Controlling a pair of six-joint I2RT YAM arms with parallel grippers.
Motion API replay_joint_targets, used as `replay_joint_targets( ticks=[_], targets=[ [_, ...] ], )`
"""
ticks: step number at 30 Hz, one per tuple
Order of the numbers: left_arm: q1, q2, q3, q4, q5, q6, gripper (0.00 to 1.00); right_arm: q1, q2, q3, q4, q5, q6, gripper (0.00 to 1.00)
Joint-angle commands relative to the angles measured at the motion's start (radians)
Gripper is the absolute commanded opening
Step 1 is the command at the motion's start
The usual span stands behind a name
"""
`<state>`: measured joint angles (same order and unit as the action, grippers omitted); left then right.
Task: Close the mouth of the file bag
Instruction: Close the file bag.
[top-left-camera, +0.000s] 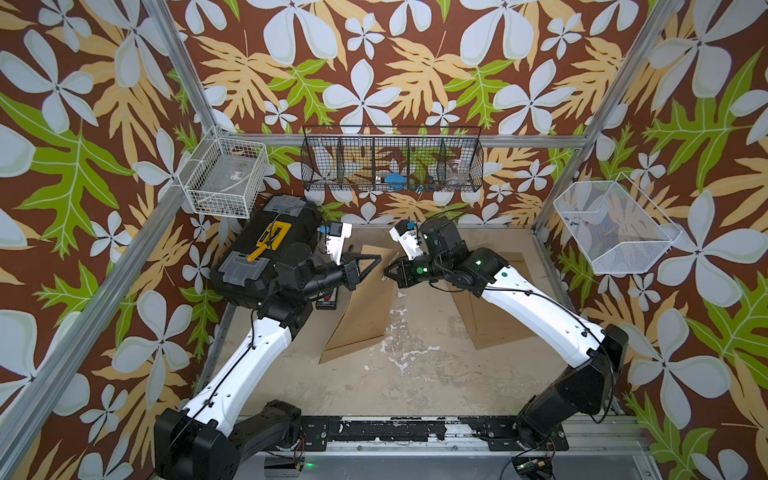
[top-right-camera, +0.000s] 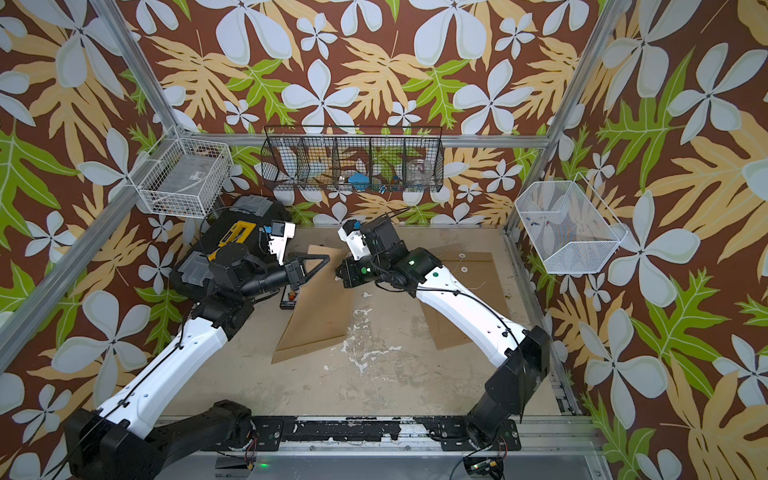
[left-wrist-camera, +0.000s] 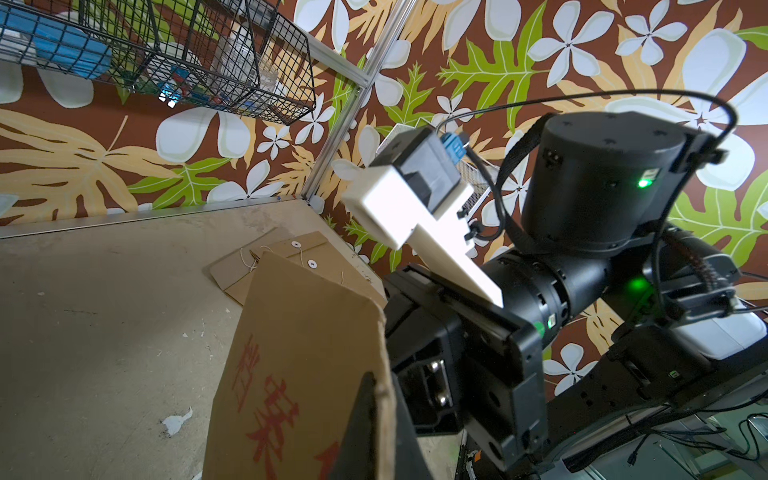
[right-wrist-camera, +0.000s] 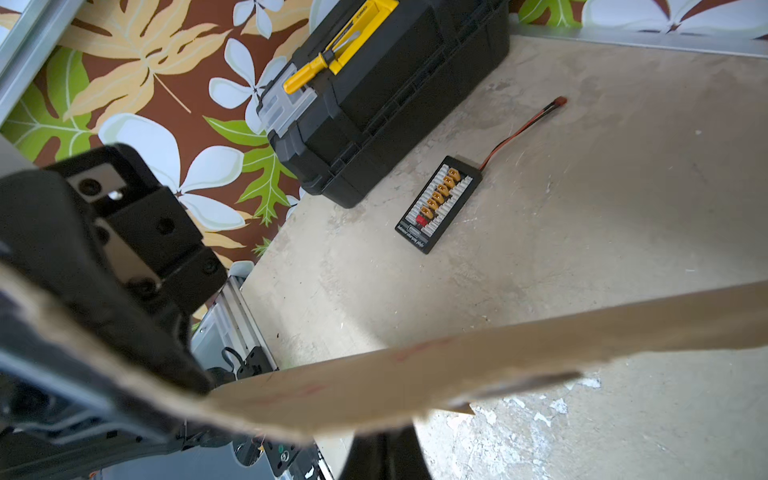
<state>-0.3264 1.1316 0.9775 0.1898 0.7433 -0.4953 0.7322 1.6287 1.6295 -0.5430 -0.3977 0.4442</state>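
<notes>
The brown file bag (top-left-camera: 357, 320) is tilted up off the table, far end raised, near edge resting down. In the left wrist view its face shows red characters (left-wrist-camera: 266, 399). My left gripper (top-left-camera: 379, 258) is shut on the raised end's edge, one dark finger (left-wrist-camera: 361, 419) on the printed face and the other behind it. My right gripper (top-left-camera: 387, 272) meets the same raised end from the opposite side. In the right wrist view its fingers (right-wrist-camera: 384, 453) sit together, tips covered by the blurred bag edge (right-wrist-camera: 457, 365). The bag's mouth and flap are not clearly visible.
A second file bag (top-right-camera: 469, 266) with string buttons lies flat under my right arm. A black toolbox (top-left-camera: 266, 249) with a yellow handle stands at the far left, a small black connector board (right-wrist-camera: 438, 203) beside it. Wire baskets (top-left-camera: 392, 164) hang on the walls.
</notes>
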Motion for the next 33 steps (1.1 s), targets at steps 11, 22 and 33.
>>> replay_joint_targets(
  ticks=[11,22,33],
  targets=[
    [-0.003,0.004,0.018,0.013,0.013,0.012,0.0,-0.059,-0.112,-0.251,0.273,-0.088,0.058,0.07],
    [-0.002,0.01,0.022,0.004,0.01,0.019,0.0,-0.118,-0.196,-0.398,0.389,-0.156,0.121,0.17],
    [-0.002,0.009,0.021,0.007,0.011,0.011,0.0,-0.12,-0.185,-0.392,0.413,-0.181,0.133,0.23]
  ],
)
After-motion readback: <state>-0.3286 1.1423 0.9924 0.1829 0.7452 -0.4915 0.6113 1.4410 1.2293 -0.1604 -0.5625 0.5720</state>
